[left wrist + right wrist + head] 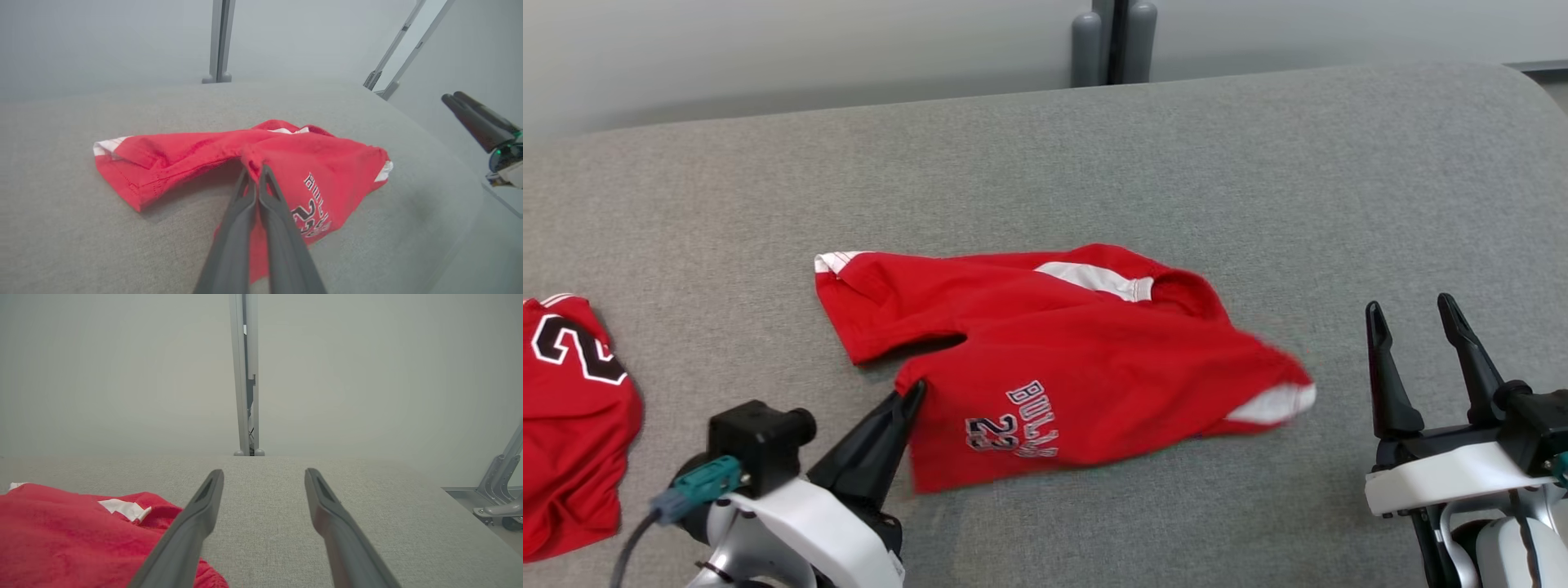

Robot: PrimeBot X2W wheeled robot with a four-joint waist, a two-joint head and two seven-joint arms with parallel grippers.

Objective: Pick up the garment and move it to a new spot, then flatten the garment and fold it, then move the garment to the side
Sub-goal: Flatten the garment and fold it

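A red garment (1054, 351) with white trim and "BULLS 23" lettering lies crumpled in the middle of the grey padded surface (1045, 163). My left gripper (913, 392) is shut on the garment's near left edge, where a sleeve meets the body. The left wrist view shows its fingertips pinching a fold of the garment (318, 163), left gripper (255, 170). My right gripper (1413, 314) stands open to the garment's right, apart from it. In the right wrist view the right gripper (263, 477) has bare surface between its fingers and the garment (61, 535) at lower left.
A second red garment (568, 416) with a black-and-white number lies at the surface's left edge. A grey post (1112, 41) stands behind the far edge. The surface's rounded right corner (1519, 90) is near the right arm.
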